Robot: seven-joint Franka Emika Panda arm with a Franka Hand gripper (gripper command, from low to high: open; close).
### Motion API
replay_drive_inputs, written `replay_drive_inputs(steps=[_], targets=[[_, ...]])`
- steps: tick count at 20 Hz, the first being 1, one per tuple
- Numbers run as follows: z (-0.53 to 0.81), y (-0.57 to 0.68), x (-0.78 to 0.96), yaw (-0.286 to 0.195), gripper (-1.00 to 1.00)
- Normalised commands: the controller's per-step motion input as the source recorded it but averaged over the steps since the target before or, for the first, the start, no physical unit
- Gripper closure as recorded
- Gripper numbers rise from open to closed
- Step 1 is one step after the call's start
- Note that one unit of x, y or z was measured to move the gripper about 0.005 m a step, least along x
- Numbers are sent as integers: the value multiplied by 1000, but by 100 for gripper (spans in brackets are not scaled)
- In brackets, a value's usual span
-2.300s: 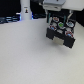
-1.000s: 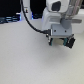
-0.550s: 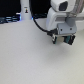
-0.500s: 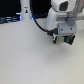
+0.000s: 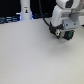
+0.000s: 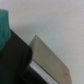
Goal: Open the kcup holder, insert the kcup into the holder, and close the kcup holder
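Observation:
In the exterior view my gripper (image 5: 63, 35) hangs low over the white table at the far right, below the white wrist. A dark boxy shape sits right under and behind it, most likely the kcup holder (image 5: 67, 36), but it is too blurred to tell its drawers apart. The wrist view shows a black body (image 6: 15, 60) with a grey flat panel (image 6: 50, 60) beside it, and a teal-green patch (image 6: 4, 24) at the picture's edge. I cannot tell whether that patch is the kcup. How the jaws stand is not visible.
A white table (image 5: 30, 57) fills most of the exterior view. At the back on the exterior view's left stand a white post (image 5: 25, 9) and dark equipment (image 5: 7, 19). A black cable (image 5: 49, 20) loops down from the arm.
The gripper dipped about a second ago, then rose slightly and shifted a little toward the exterior view's right. Over the last half second it has moved up and to the right.

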Motion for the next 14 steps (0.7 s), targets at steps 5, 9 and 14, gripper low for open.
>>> replay_drive_inputs(steps=[5,9,14], targets=[[-34,437,-929,44,-100],[-8,452,-854,59,-100],[473,475,-457,83,-100]])
